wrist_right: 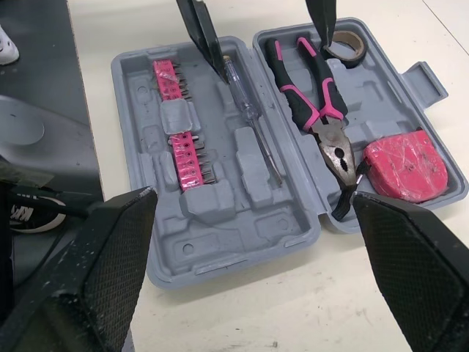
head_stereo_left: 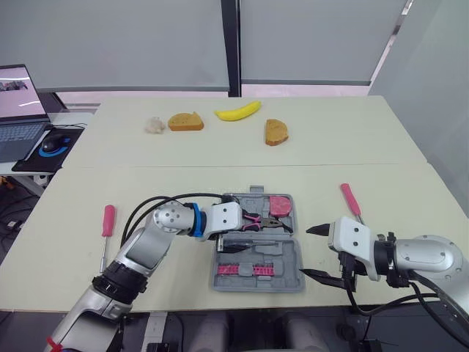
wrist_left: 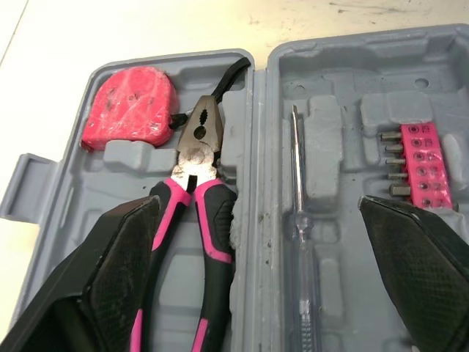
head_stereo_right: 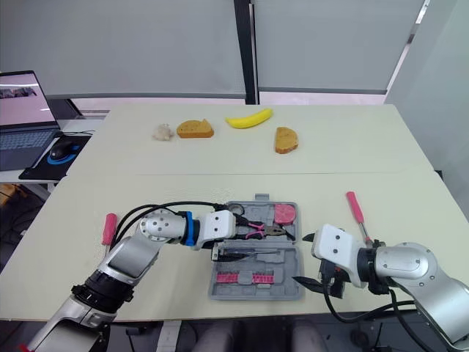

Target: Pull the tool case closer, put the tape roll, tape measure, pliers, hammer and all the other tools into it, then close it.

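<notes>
Pliers (wrist_left: 198, 147) lay in the open tool case (head_stereo_left: 293, 277) beside the tape measure (wrist_left: 132, 110), w/ L gripper (wrist_left: 256, 205) spread wide above them & R gripper (head_stereo_left: 309, 251) spread too, just right of case.

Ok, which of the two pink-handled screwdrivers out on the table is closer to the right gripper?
The right screwdriver, just beyond the right gripper, right of the tool case. The left screwdriver lies far off on the case's other side.

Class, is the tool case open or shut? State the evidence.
Open. The tool case lies spread flat, with the pliers and tape measure exposed inside.
</notes>
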{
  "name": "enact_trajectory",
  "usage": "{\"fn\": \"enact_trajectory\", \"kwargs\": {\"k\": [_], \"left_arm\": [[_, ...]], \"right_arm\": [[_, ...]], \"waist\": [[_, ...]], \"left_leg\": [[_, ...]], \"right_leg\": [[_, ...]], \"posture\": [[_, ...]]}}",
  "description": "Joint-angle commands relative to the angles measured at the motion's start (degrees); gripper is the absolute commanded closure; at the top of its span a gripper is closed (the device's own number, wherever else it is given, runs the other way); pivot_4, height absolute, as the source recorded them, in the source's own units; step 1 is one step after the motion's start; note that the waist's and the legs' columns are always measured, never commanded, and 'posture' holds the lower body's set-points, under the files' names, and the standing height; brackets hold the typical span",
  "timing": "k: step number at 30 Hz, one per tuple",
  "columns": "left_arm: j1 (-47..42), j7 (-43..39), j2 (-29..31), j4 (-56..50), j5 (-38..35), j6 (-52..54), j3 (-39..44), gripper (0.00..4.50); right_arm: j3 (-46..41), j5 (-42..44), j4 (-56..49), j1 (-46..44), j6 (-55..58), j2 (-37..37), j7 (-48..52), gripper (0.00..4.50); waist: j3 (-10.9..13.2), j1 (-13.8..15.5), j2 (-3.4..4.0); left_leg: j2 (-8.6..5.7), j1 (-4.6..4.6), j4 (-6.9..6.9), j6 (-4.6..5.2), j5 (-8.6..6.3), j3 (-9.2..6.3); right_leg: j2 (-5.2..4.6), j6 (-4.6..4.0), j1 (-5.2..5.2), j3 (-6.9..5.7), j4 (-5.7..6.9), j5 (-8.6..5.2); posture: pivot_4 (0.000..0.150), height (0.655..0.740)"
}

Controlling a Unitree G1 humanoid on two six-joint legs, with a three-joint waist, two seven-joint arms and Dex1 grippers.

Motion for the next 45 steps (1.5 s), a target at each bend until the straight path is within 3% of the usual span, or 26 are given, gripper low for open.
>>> {"fn": "enact_trajectory", "kwargs": {"k": [1,12,27,35,42,45], "left_arm": [[0.01,-3.24,0.99,1.79,-1.82,-3.51,0.24,0.97],[-0.2,-3.79,-0.72,4.86,1.45,-4.97,-2.83,4.47],[-0.31,-0.42,-3.44,11.39,7.21,-5.74,-5.7,4.47],[0.51,-0.44,-3.59,11.35,5.94,-4.72,-4.85,4.47],[-0.31,-1.08,-0.81,3.35,-2.13,0.84,3.51,4.47],[0.91,-1.71,0.48,0.2,-9.27,6.27,9.55,4.47]], "right_arm": [[-1.0,0.72,-1.41,-0.05,-0.32,0.19,-0.22,0.0],[-0.63,0.53,-1.46,-0.03,-0.17,0.69,-0.62,0.0],[-0.74,0.89,-1.91,-0.03,0.61,0.72,-0.76,0.0],[-0.9,1.03,-2.2,0.2,0.76,0.67,-0.98,0.0],[-3.06,1.85,-1.4,-1.39,0.13,2.37,-1.9,0.0],[-4.55,1.96,-0.86,-1.83,-0.78,3.22,-2.72,0.0]], "waist": [[0.0,-0.02,0.0],[0.0,-0.03,0.0],[-0.02,-0.03,0.0],[-0.03,-0.02,0.01],[-0.03,-0.18,0.01],[-0.03,-0.16,0.01]], "left_leg": [[0.0,0.0,0.0,0.0,0.0,0.0],[0.0,0.0,0.01,0.01,0.0,0.0],[0.0,0.02,0.02,0.01,0.0,-0.01],[0.0,0.17,0.03,0.01,0.0,-0.06],[0.01,0.14,0.04,0.01,0.01,-0.09],[0.0,0.14,0.03,0.01,0.01,-0.09]], "right_leg": [[0.0,0.0,0.0,0.0,0.0,0.0],[0.01,0.0,0.01,-0.01,0.01,0.0],[0.01,0.0,0.02,-0.01,0.03,0.0],[0.02,0.0,0.23,-0.05,0.03,0.0],[0.02,0.0,0.19,-0.06,0.04,0.0],[0.02,0.0,0.2,-0.05,0.02,0.0]], "posture": [[0.15,0.7361],[0.15,0.7361],[0.15,0.7361],[0.15,0.7361],[0.15,0.7361],[0.15,0.7361]]}}
